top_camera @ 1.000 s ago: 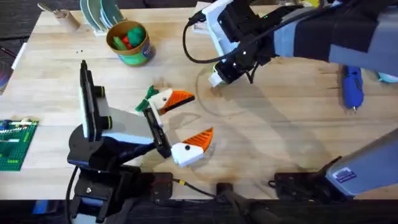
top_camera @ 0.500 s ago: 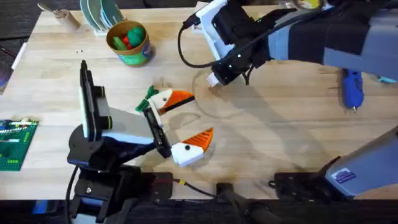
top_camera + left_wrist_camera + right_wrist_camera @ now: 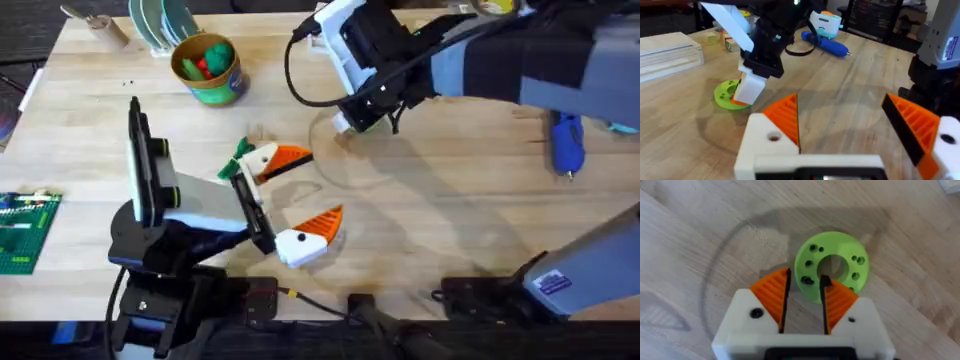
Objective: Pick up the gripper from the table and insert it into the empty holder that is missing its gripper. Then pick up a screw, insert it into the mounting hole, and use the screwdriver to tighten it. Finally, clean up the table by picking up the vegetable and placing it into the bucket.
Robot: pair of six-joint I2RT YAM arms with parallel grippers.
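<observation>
From above, we see the right gripper (image 3: 345,122) reaching across toward the far middle of the desk (image 3: 450,200), its arm covering whatever lies beneath it. The right wrist view fills that in: a round green disc with holes (image 3: 832,266) lies flat on the wood, and the orange pads (image 3: 772,296) stand slightly apart at its near rim, one pad's tip over the disc's edge; we cannot tell whether they touch it. The left wrist view shows the same disc (image 3: 728,95) from the side, half hidden behind the white fingers. Down near the front edge, the left gripper (image 3: 300,205) lies low with its jaws spread wide, holding nothing, a green piece just beside its upper finger. The blue screwdriver (image 3: 566,142) lies near the right edge, partly under the right arm, and shows again in the left wrist view (image 3: 825,43). The bucket (image 3: 208,68) stands near the far left corner, with a green vegetable (image 3: 214,52) and something red inside.
</observation>
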